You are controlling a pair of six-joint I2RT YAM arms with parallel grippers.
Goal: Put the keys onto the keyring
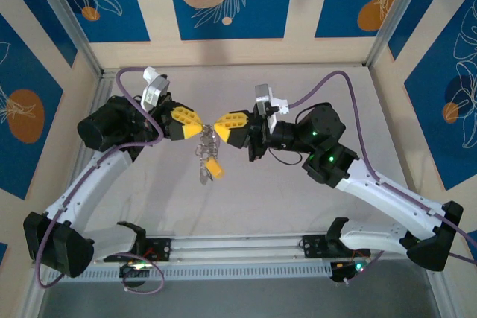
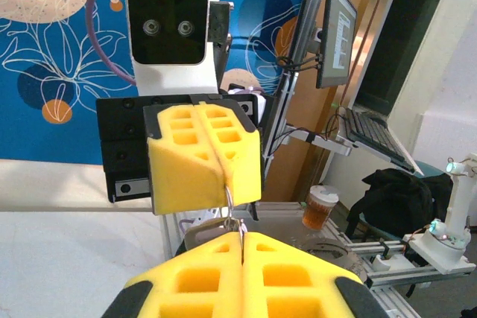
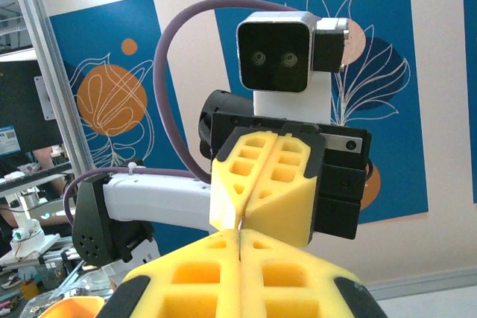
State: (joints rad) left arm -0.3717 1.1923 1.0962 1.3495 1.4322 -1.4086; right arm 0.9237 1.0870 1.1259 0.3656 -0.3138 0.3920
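Note:
Above the middle of the table my two grippers meet tip to tip. The left gripper (image 1: 200, 129) is shut, and a small silvery key (image 2: 239, 223) with a pale lilac trace sticks out of its yellow pads. The right gripper (image 1: 217, 129) is shut on the thin grey keyring (image 2: 229, 200), whose wire curves out of its pads toward the left tips. Under the meeting point hangs a bunch of small keys (image 1: 203, 152) with a yellow tag (image 1: 215, 170). In the right wrist view a sliver of metal (image 3: 240, 223) shows between my right gripper (image 3: 240, 236) and the left one (image 3: 246, 210).
The white table (image 1: 298, 199) lies well below the raised grippers. Aluminium frame posts (image 1: 71, 20) stand at the back corners. A slotted rail (image 1: 238, 247) runs along the near edge between the arm bases. Purple cables (image 1: 335, 80) loop over both wrists.

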